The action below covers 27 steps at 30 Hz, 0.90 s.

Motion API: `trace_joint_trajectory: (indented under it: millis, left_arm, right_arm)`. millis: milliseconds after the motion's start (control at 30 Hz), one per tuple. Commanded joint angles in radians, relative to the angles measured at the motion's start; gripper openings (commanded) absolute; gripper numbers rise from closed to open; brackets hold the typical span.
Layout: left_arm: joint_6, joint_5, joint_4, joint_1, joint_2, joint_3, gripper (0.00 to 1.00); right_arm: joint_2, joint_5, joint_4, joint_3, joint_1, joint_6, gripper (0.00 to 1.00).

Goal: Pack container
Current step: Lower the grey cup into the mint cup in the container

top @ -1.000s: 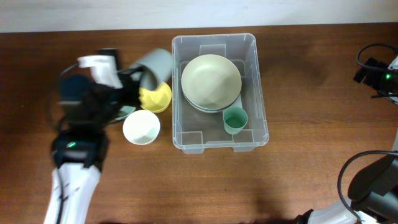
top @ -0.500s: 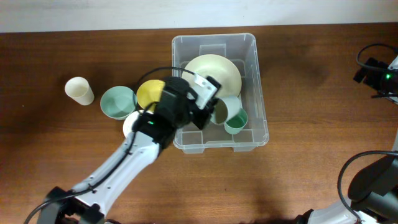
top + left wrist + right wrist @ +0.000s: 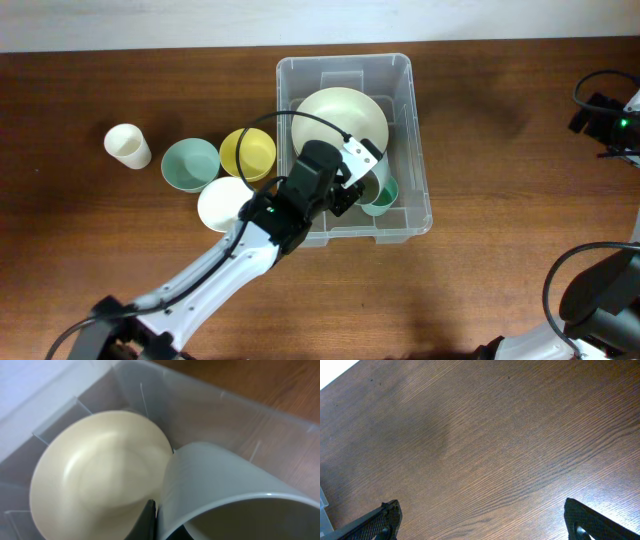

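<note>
One container, is that right? Where is it, and which way does it run?

Yes, one clear plastic container (image 3: 420,150), open side up, on the middle of a brown wooden table (image 3: 500,140). In the overhead view its long axis runs from the far edge of the table to the near edge.

What is in it?

A stack of pale cream bowls (image 3: 335,115) fills the far half. A small green cup (image 3: 384,198) stands upright in the near half, partly covered by the left arm.

And the grippers?

The left gripper (image 3: 356,186) is inside the container, pinched together on the wall of a grey cup (image 3: 225,485). The cup is tilted, its side close to the cream bowl. Its mouth is cut off by the wrist view's lower edge, and two dark fingers show. The right gripper (image 3: 480,512) has its jaws wide apart above bare wood, holding nothing.

Anything outside the container?

To its left are a cream cup (image 3: 127,146), a teal bowl (image 3: 190,164), a yellow bowl (image 3: 247,153) and a white bowl (image 3: 222,203).
</note>
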Motion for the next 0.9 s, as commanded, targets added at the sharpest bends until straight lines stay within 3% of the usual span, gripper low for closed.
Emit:
trace_joint_trajectory:
  millis: [0, 267, 300, 333, 433, 733, 867]
  left_arm:
    - [0.020, -0.023, 0.005, -0.005, 0.048, 0.025, 0.01]
    - [0.020, -0.023, 0.016, -0.020, 0.060, 0.025, 0.02]
    - [0.019, -0.023, 0.021, -0.020, 0.060, 0.025, 0.17]
    - [0.020, -0.023, 0.023, -0.020, 0.060, 0.026, 0.24]
    - [0.019, -0.023, 0.038, -0.020, 0.060, 0.032, 0.74]
    - [0.011, -0.025, 0.007, -0.012, 0.054, 0.145, 0.82]
    - [-0.065, -0.113, -0.025, 0.031, 0.054, 0.201, 0.85]
  right_arm:
    - [-0.024, 0.009, 0.002, 0.015, -0.002, 0.004, 0.99]
    - [-0.024, 0.009, 0.002, 0.015, -0.002, 0.004, 0.99]
    - [-0.024, 0.009, 0.002, 0.015, -0.002, 0.004, 0.99]
    - [-0.024, 0.009, 0.002, 0.015, -0.002, 0.004, 0.99]
    - [-0.024, 0.009, 0.002, 0.015, -0.002, 0.004, 0.99]
    - [-0.024, 0.009, 0.002, 0.015, -0.002, 0.004, 0.99]
    - [-0.024, 0.009, 0.002, 0.015, -0.002, 0.004, 0.99]
